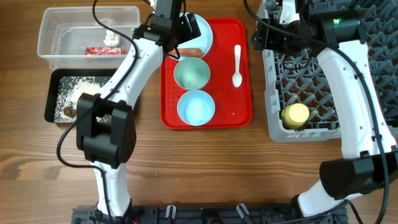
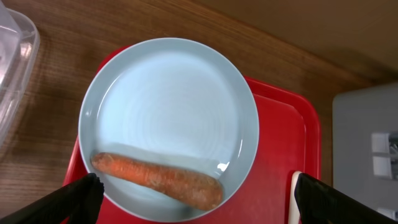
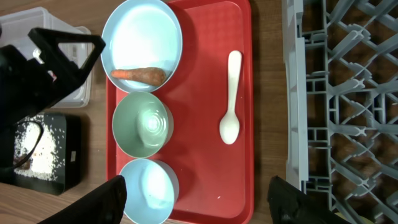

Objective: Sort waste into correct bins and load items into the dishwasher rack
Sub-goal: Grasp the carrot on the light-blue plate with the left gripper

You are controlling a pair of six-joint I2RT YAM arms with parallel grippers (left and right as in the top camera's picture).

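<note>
On red tray (image 3: 199, 37): plate (image 3: 142, 34), carrot (image 3: 140, 74), spoon (image 3: 231, 96), one each; two bowls (image 3: 142, 127); left claw (image 2: 199, 190), right claw (image 3: 198, 186) spread.

The left arm (image 1: 134, 65) runs from its black base (image 1: 106, 140) at the lower left of the overhead view, its white link slanting up to the top centre. There the left tool (image 1: 180, 34) points down. In the left wrist view its two dark fingers (image 2: 78, 199) sit in the bottom corners, spread wide. The right arm (image 1: 348, 87) runs from the lower right and bends over at the top right. The right tool (image 3: 199, 199) also faces down, with its fingers far apart along the lower edge of the right wrist view.
</note>
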